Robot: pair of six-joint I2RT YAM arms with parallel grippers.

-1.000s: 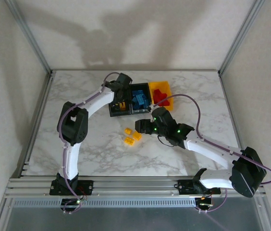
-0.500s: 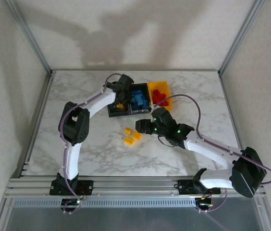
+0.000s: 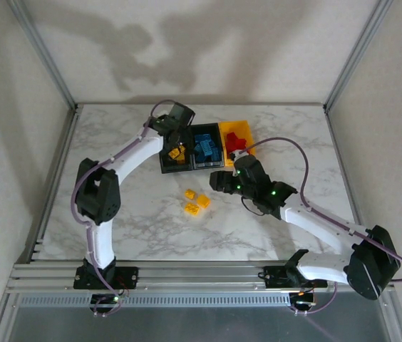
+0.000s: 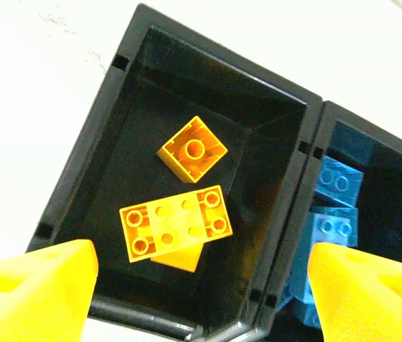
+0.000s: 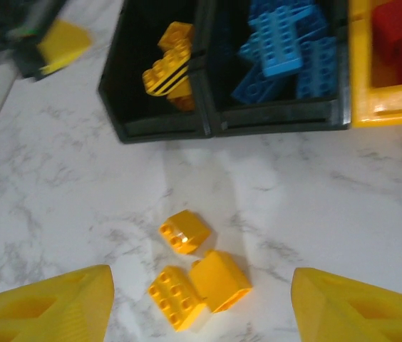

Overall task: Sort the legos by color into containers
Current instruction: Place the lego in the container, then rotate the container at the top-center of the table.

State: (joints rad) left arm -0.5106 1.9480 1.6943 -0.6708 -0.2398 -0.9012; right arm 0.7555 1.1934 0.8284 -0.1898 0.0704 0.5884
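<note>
Marble worktop (image 3: 130,214) | your left claw (image 4: 201,285) stood open, empty, above black bin (image 4: 80,164) collecting yellow legos (image 4: 176,221) | your right claw (image 5: 201,299) open, empty, over three loose bricks (image 5: 219,281), likely next.

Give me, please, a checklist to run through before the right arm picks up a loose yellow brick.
1. Right claw open, empty: ok.
2. Three yellow bricks on the table ahead of it: ok.
3. Those bricks spaced apart: not ok, two touch.
4. Left claw open, empty, over the left black bin: ok.
5. That bin holds yellow pieces alone: ok.
</note>
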